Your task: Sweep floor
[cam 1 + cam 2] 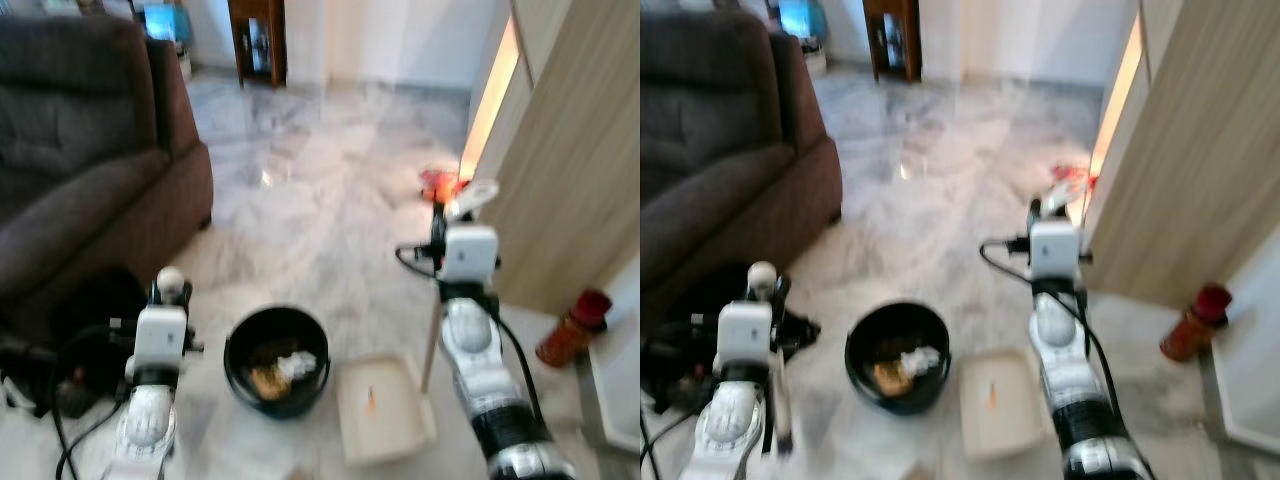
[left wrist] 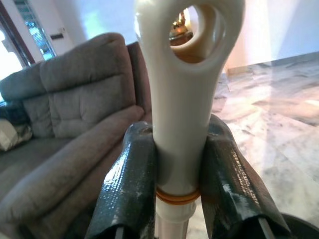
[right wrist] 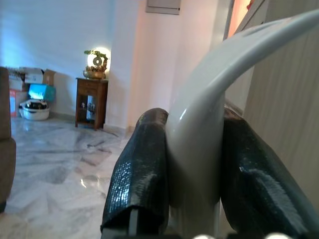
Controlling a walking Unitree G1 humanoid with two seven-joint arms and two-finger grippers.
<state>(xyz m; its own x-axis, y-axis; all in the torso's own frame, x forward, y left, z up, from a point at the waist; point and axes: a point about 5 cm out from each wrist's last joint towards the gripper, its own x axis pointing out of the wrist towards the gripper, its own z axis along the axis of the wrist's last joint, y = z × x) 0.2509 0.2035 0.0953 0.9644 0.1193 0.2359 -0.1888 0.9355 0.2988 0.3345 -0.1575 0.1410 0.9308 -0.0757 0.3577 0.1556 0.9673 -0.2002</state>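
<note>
My left gripper (image 2: 180, 127) is shut on the broom handle (image 2: 184, 74), a white handle with a hang-hole at its tip; it stands low at the left by the sofa (image 1: 170, 284). My right gripper (image 3: 194, 117) is shut on the dustpan handle (image 3: 209, 84), a curved white grip held up at the right (image 1: 470, 198). Its stick (image 1: 430, 345) runs down to the cream dustpan (image 1: 385, 408), which lies flat on the marble floor with a small orange scrap in it. Next to the pan sits a black round bin (image 1: 277, 360) holding crumpled litter.
A brown sofa (image 1: 80, 170) fills the left, with black cables (image 1: 60, 390) on the floor at its foot. A wooden panel (image 1: 580, 170) stands on the right, a red bottle (image 1: 575, 325) at its base. Something red-orange (image 1: 440, 183) lies further ahead. Open marble floor (image 1: 320, 180) stretches forward.
</note>
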